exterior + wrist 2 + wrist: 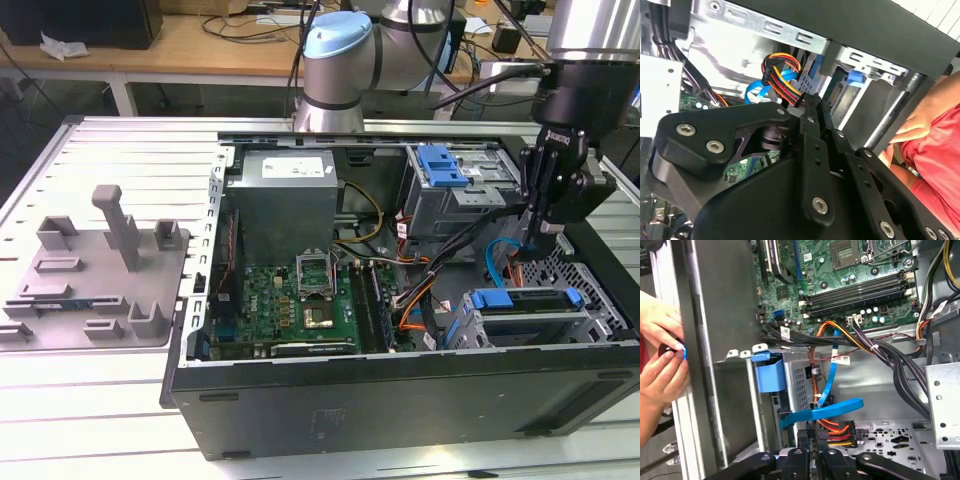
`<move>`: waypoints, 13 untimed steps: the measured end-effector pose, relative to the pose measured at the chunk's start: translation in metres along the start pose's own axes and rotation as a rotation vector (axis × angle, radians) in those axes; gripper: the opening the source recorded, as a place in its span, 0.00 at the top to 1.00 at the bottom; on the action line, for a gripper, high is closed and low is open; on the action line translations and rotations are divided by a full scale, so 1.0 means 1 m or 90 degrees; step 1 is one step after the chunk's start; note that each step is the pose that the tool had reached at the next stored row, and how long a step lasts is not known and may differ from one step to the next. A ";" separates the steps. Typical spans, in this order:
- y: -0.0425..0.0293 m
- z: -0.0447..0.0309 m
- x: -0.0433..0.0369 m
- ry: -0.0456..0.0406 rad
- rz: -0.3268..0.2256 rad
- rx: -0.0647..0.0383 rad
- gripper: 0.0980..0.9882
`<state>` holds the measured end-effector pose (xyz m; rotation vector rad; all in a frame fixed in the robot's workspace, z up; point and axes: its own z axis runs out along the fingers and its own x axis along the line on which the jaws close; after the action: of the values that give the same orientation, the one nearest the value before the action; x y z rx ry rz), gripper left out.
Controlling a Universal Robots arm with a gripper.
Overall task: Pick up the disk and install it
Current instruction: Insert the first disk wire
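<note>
1. The disk [527, 318] lies flat in the lower drive bay at the exterior view's right of the open computer case [400, 410], with its blue carrier bracket across the top; it looks seated, though I cannot tell whether it is latched home
2. The gripper [538, 242] hangs just behind that bay, apart from the disk, with its tips down among the cables
3. In the second wrist view the fingers [810, 142] run side by side, drawn close together with hardly a gap, and the gripper [812, 102] ends right at a power connector [785, 82] trailing red, yellow and orange wires; whether it nips the connector or only touches it I cannot tell
4. In the first wrist view the same connector [832, 431] sits just beside the gripper [812, 440], under a looped blue flat cable [822, 412]
5. A person's hands [660, 360] rest at the outer side of the case wall, around a small dark object
6. Judged from this, the lifting is done and the work stands in the install step, at the cabling
7. Any further move probably calls for fine alignment in a tight space, without snagging the 2 leads, and for care near the hands
</note>
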<state>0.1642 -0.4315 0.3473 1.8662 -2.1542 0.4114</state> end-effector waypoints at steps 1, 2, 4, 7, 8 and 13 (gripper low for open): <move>-0.0006 -0.0066 0.0049 -0.0010 0.000 0.000 0.92; -0.0011 -0.0094 0.0090 -0.0025 0.000 0.000 0.92; -0.0020 -0.0110 0.0149 -0.0095 0.000 -0.001 0.92; -0.0031 -0.0094 0.0230 -0.0374 0.000 -0.005 0.92; -0.0034 -0.0087 0.0249 -0.0462 -0.001 -0.007 0.92; -0.0076 0.0020 0.0496 -0.0663 -0.001 -0.009 0.92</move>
<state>0.1647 -0.4786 0.3644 1.9208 -2.2156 0.3033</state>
